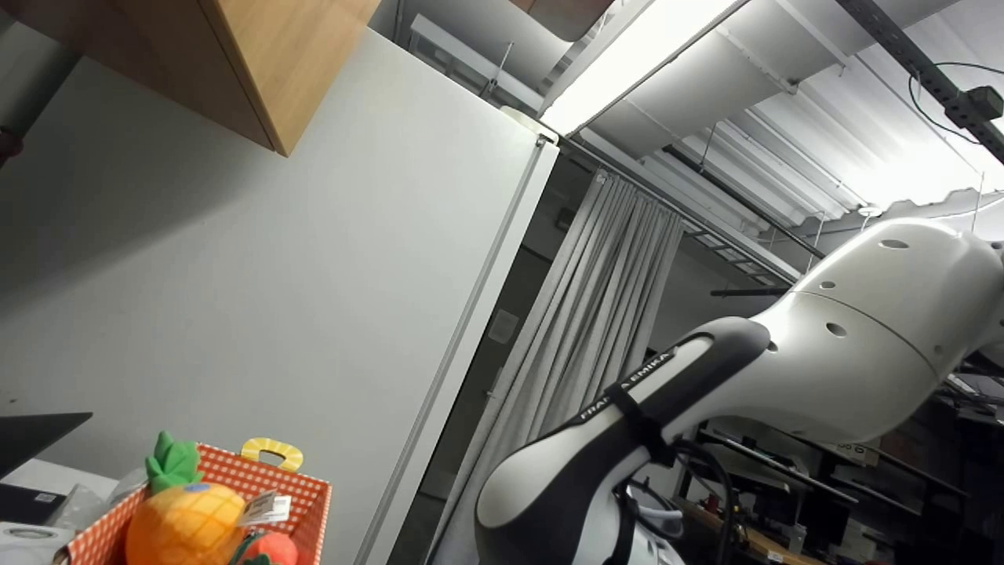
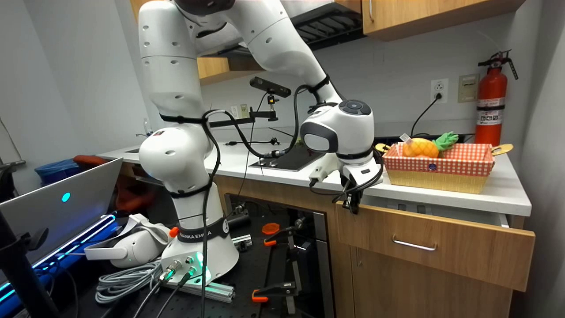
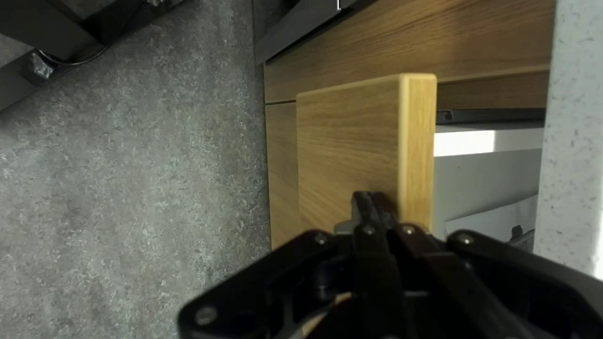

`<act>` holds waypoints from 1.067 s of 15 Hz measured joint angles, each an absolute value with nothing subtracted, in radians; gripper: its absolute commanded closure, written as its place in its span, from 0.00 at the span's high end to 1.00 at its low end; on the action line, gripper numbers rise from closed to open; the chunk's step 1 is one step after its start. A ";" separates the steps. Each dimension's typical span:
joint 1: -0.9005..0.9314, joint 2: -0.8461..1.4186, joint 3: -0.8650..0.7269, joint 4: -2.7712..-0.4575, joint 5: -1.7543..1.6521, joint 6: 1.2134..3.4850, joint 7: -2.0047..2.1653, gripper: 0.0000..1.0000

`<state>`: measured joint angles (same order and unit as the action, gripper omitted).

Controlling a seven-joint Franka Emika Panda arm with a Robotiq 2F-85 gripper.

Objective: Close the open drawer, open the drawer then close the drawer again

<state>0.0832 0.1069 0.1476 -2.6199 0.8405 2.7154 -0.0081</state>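
White desk [image 2: 507, 187]: higher than the jaws.
Wooden drawer [image 2: 463, 251]: standing open, its outer face [image 3: 348, 150] touching or just beside the jaws, presumably lined up to be pushed home.
Bar handle [image 2: 414, 245]: lower than the jaws, likely spared for the opening pull.
Jaws: pressed together, nothing between; likely serving as a blunt pusher.

In an exterior view I see a ceiling light [image 1: 627, 67] burnt white at the top edge, the wall [image 1: 314, 275] shadowed at left; in my wrist view the drawer [image 3: 348, 146] has a blown-out patch at right; the gripper [image 3: 372, 197] looks dark and soft at bottom.
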 measured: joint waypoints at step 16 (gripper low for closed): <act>0.084 0.134 0.234 -2.571 0.999 2.770 -0.039 0.00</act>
